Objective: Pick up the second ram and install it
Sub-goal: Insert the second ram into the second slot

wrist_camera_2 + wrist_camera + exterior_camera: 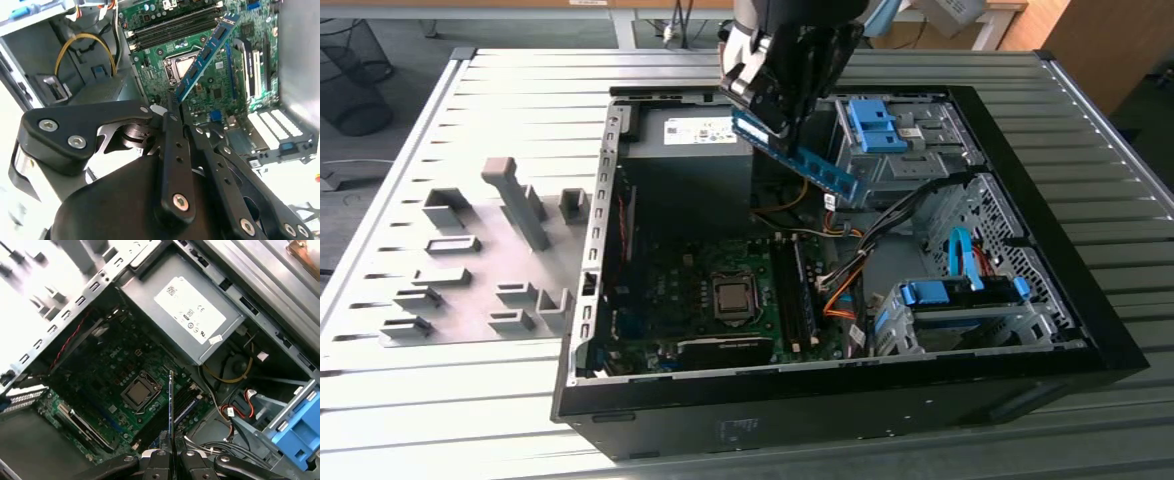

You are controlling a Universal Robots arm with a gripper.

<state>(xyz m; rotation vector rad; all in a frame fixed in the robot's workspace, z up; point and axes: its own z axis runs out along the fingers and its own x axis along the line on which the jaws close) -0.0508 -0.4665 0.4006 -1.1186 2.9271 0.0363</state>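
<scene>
My claw (781,125) grips the second ram (807,160) tight near its middle, high over the open computer case (1067,330), lining it up with the slots (172,27).

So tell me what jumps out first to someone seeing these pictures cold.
First, the gripper hanging above the open computer case, shut on the second ram, a thin blue board held at a tilt in the air. Below it in the second wrist view lies the green motherboard with a processor in its socket. Bright blue drive clips stand out toward the exterior view's right.
</scene>
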